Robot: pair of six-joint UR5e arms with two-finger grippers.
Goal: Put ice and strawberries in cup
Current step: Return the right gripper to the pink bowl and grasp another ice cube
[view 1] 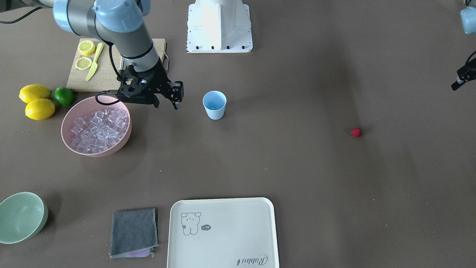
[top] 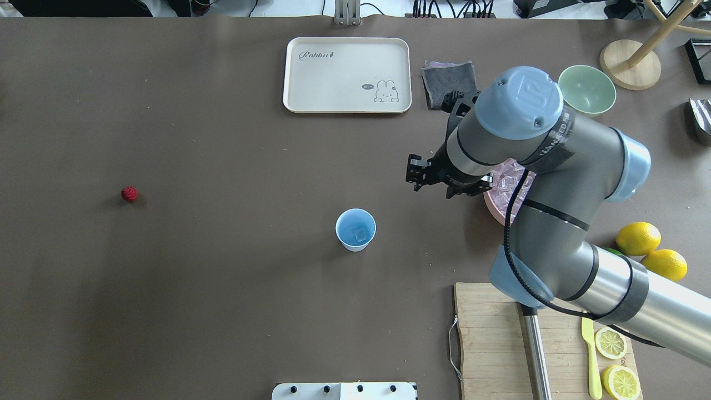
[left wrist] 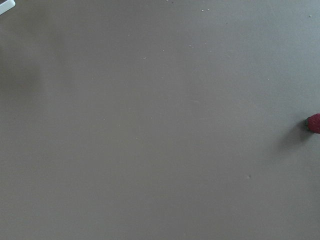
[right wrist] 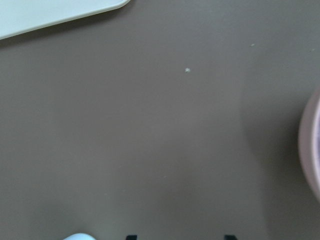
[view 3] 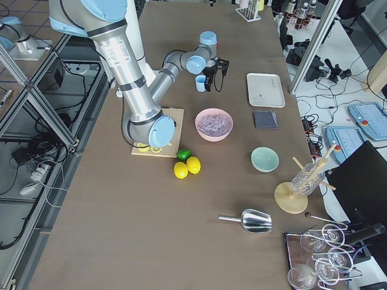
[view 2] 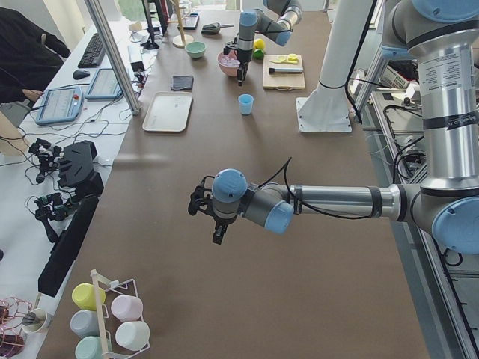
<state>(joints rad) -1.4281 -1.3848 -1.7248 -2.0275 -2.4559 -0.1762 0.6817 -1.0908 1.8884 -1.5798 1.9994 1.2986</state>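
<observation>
Ice point(view 1: 97, 128) step: one cube in cup point(view 1: 214, 111). Right claw point(view 1: 166, 105) part open, empty, between cup and pink bowl point(view 1: 121, 143). Next: grab more ice.

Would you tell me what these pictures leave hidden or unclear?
Lime: overhead view, almost wholly behind the right arm.
Ice and pink bowl: overhead view, mostly covered by that arm.
Left end effector: front view, cut by the edge; open or shut unclear.
Strawberry: left wrist view, cut by the right edge.
</observation>
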